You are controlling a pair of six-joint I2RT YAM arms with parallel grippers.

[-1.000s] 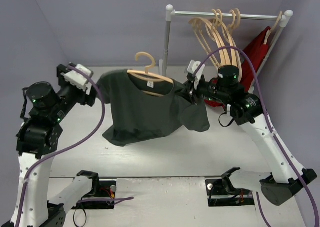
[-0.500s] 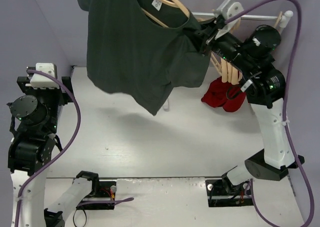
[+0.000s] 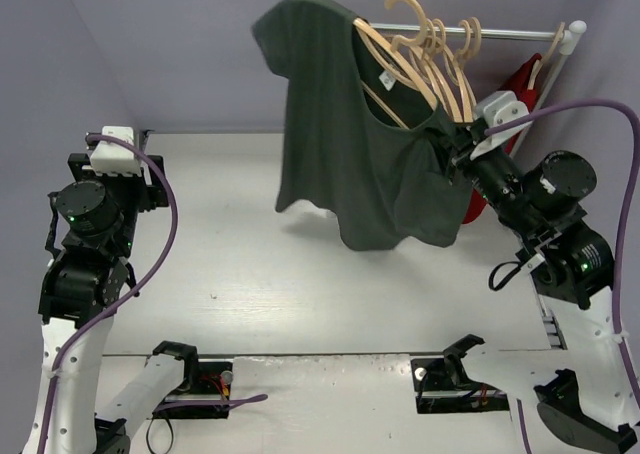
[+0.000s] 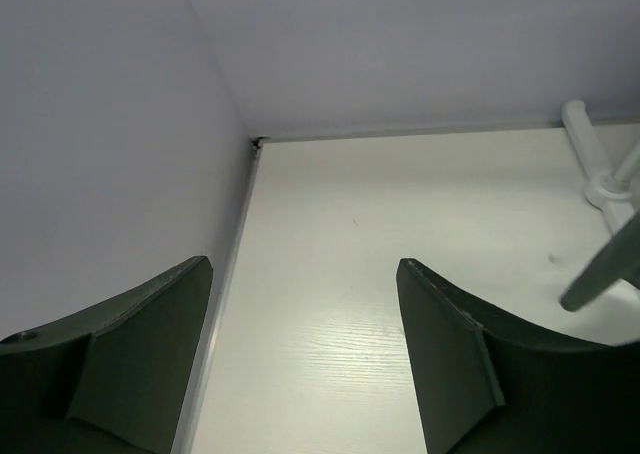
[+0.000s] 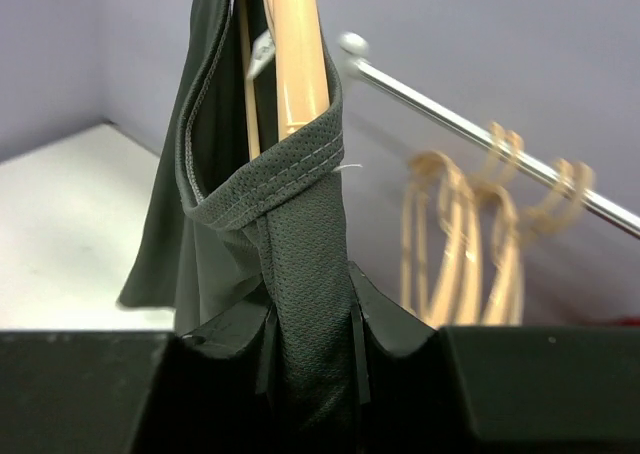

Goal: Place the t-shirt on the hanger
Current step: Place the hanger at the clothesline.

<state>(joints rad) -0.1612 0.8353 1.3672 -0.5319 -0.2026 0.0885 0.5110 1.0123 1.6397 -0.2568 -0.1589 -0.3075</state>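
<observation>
You look down on the whole table (image 3: 250, 274) from above and behind. Your left wrist view faces its far-left corner; the right, pressed close to the t-shirt (image 5: 305, 274), shares the clothes rail (image 5: 420, 93) with the overhead.

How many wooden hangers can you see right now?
6, maybe more overlapping: the hanger inside the t-shirt, four bare hangers on the rail, another hanger above the red garment.

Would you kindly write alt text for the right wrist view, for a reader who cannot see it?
The right gripper pinches the dark t-shirt, draped over a pale wooden hanger. Behind, more hangers hang on a metal rail.
</observation>
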